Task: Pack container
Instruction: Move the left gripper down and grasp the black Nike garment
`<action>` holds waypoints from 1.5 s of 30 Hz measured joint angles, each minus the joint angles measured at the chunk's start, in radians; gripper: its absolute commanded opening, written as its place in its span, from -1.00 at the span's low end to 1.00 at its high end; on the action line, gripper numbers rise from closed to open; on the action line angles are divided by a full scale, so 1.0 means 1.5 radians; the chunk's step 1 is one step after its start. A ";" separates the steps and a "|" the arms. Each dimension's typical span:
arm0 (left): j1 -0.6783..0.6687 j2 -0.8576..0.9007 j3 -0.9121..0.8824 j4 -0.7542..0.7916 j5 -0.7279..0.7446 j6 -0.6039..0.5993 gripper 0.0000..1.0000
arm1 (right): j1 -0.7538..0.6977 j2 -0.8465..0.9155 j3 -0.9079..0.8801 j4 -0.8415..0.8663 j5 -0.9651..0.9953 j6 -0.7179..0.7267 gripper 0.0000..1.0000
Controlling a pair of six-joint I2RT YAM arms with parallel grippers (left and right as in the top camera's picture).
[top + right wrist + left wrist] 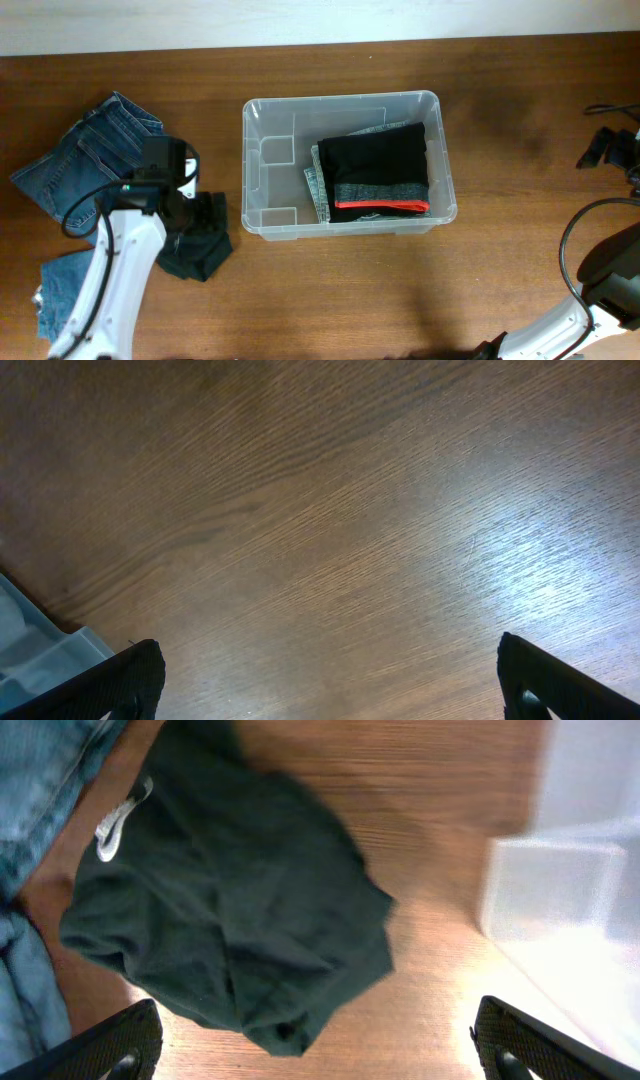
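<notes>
1. Left end effector [318, 1045]: fingers are spread wide with nothing between them. It is hung directly above the dark green garment [230, 900], a position judged to be the set-up for a downward pick.
2. The dark green garment is crumpled on the bench [330, 510], near the container's left wall, so only a short carry would be needed.
3. The container [340, 97] is found mid-bench, upright and open-topped. Its right half is taken up by a folded black garment with a red band [380, 165], stacked on a grey piece [318, 185]. The left half is bare, room judged to be left for the next item.
4. Jeans [85, 160] are heaped at the far left, judged to be waiting their turn.
5. Right end effector [333, 685]: fingers are apart and empty over bare bench. A container corner is seen at the lower left of the right wrist view. It is judged to be parked clear of the working arm.
</notes>
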 measured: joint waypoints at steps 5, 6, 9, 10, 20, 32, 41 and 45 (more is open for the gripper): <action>0.055 0.060 0.000 0.033 -0.007 -0.062 1.00 | 0.000 0.000 0.000 0.000 0.000 0.000 0.97; 0.061 0.066 0.000 0.035 -0.007 -0.071 1.00 | 0.000 0.000 0.000 0.000 0.000 0.001 0.97; 0.086 0.110 0.000 0.048 -0.008 -0.140 1.00 | 0.000 0.000 0.000 0.000 0.000 0.000 0.97; 0.090 0.122 0.000 0.055 -0.008 -0.162 1.00 | 0.000 0.000 0.000 0.000 0.000 0.001 0.97; 0.095 0.191 -0.013 0.101 -0.007 -0.324 1.00 | 0.000 0.000 0.000 0.000 0.000 0.000 0.97; 0.095 0.198 -0.074 0.160 0.001 -0.350 0.54 | 0.000 0.000 0.000 0.000 0.000 0.000 0.97; 0.094 0.196 -0.075 0.151 0.012 -0.342 -0.80 | 0.000 0.000 0.000 0.000 0.000 0.000 0.97; 0.094 0.192 -0.075 0.147 0.010 -0.318 -0.99 | 0.000 0.000 0.000 0.000 0.000 0.001 0.97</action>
